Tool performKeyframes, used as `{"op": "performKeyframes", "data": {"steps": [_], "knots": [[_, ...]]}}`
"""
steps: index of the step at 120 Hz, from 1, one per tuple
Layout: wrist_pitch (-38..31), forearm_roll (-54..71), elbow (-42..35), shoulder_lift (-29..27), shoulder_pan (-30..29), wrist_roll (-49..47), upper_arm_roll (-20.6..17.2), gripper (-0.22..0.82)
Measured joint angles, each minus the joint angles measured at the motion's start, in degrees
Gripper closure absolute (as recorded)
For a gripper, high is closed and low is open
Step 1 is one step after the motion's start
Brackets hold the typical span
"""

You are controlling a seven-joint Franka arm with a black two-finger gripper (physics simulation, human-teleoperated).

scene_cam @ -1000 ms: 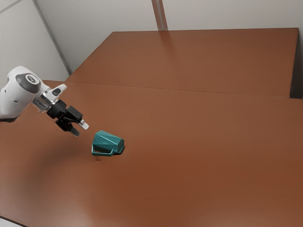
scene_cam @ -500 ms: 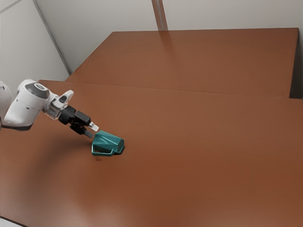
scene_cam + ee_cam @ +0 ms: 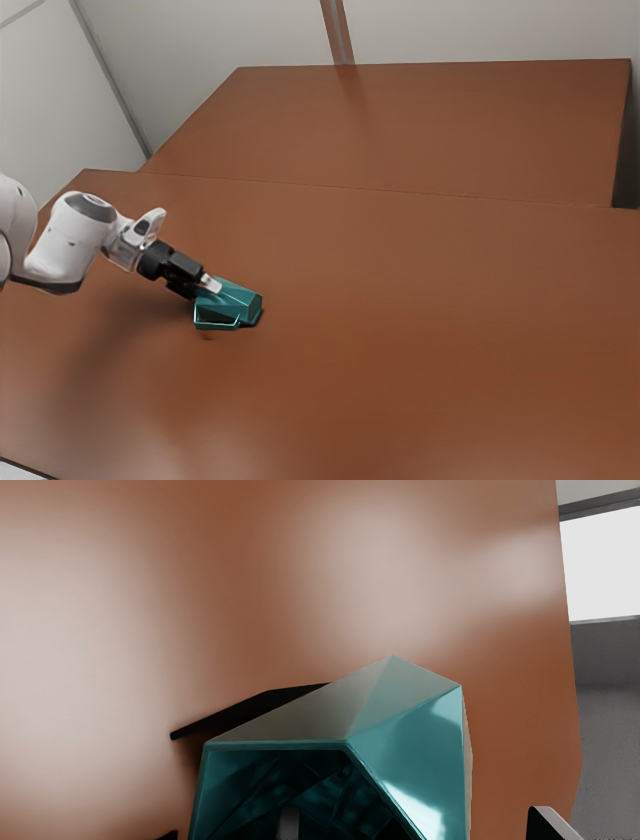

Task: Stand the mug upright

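since the mug (image 3: 238,300) lies on its side on the bench (image 3: 420,340), mouth (image 3: 280,780) twd the arm (image 3: 75,240) & base twd the exterior view's right, it isn't upright; step in hand is prob. the grasp on its wall. pincer (image 3: 209,287) is open: one fingertip (image 3: 289,825) shows w/in the mouth's outline, the other fingertip (image 3: 539,825) is outside, w/ a gap btwn it & the wall.

to do it well: centre the wall btwn the tips b4 closing, so the outer one doesn't shove the mug sideways; get enough depth past the rim, but don't ram the inside. close slowly, as the sloped facets may let it twist or slip. once firm, lift a bit, then tip mouth up, base down, w/ room for the handle (image 3: 217,326) to swing clear of the bench. lower till the base sits flat, & only then let go, backing straight out w/o dragging the rim.
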State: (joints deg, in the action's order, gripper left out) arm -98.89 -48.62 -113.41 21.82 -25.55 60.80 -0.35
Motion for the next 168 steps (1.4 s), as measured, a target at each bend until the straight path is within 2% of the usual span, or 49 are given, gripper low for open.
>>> {"op": "performKeyframes", "data": {"steps": [35, 57, 88, 111, 120, 140, 155, 168], "knots": [[2.9, -0.7, 0.3, 0.7, -0.2, 2.7, 0.0, 0.58], [4.8, -1.2, 0.5, 0.1, -0.3, 4.4, 0.0, 0.71], [6.0, -1.2, 0.5, -1.8, 0.3, 6.3, -0.1, 0.75], [1.4, 5.4, 0.3, -7.4, 3.7, 5.3, -1.0, 0.76], [-2.4, 12.3, 0.1, -10.6, 4.7, 3.2, -3.8, 0.76], [-10.5, 27.4, -0.9, -13.9, 5.0, -4.4, -10.4, 0.77], [-16.2, 36.3, -4.9, -17.5, 5.0, -10.5, -15.3, 0.78], [-21.6, 42.4, -8.6, -19.0, 6.1, -15.7, -17.4, 0.77]]}}
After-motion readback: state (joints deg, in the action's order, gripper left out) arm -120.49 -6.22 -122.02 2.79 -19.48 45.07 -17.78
